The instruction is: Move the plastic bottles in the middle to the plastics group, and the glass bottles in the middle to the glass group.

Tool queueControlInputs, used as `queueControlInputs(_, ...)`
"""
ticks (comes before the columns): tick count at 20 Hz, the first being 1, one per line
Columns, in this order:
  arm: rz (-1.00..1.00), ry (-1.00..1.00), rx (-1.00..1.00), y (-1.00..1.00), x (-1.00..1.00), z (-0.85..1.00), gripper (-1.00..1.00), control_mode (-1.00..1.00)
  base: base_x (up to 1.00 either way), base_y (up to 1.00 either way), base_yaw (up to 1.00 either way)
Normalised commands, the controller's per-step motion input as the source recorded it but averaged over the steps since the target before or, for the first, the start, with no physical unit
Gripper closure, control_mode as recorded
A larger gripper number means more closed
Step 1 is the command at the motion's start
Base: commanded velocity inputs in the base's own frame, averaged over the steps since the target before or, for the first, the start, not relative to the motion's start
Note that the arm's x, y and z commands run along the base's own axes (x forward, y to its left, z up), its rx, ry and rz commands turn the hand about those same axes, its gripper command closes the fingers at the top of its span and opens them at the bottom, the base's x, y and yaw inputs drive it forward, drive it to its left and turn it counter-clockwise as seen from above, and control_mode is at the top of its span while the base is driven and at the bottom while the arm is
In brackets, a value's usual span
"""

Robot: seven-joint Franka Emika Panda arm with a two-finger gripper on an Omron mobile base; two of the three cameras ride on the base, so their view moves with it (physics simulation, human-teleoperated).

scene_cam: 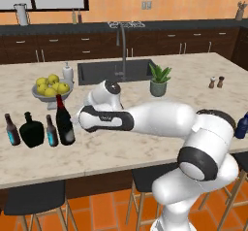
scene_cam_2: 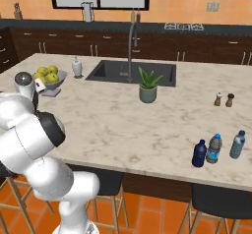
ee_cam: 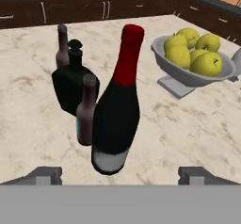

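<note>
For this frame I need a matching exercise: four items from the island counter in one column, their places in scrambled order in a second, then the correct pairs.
Items:
1. wine bottle
2. squat flask
3. dark blue bottle
4. soap dispenser

Places:
A. beside two clear water bottles near the right end of the counter
B. between the two small brown beer bottles
C. behind the fruit bowl, next to the sink
D. rightmost in the row at the left end, in front of the fruit bowl

Pairs: 1-D, 2-B, 3-A, 4-C
</note>
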Motion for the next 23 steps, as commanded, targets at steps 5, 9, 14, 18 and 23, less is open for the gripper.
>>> queueControlInputs(5,-0.20,0.04,0.02,-0.96,-0.37,0.40,-1.00,-1.00,0.00,0.00,0.00)
queueControlInputs(9,-0.28,0.18,-0.02,-1.00,-0.18,0.42,-1.00,-1.00,0.00,0.00,0.00)
queueControlInputs(14,-0.29,0.07,0.04,-1.00,-0.28,-0.27,-1.00,-1.00,0.00,0.00,0.00)
queueControlInputs(18,-0.31,0.10,0.06,-1.00,0.00,-0.16,-1.00,-1.00,0.00,0.00,0.00)
queueControlInputs(23,-0.33,0.08,0.08,-0.90,0.00,-0.11,-1.00,-1.00,0.00,0.00,0.00)
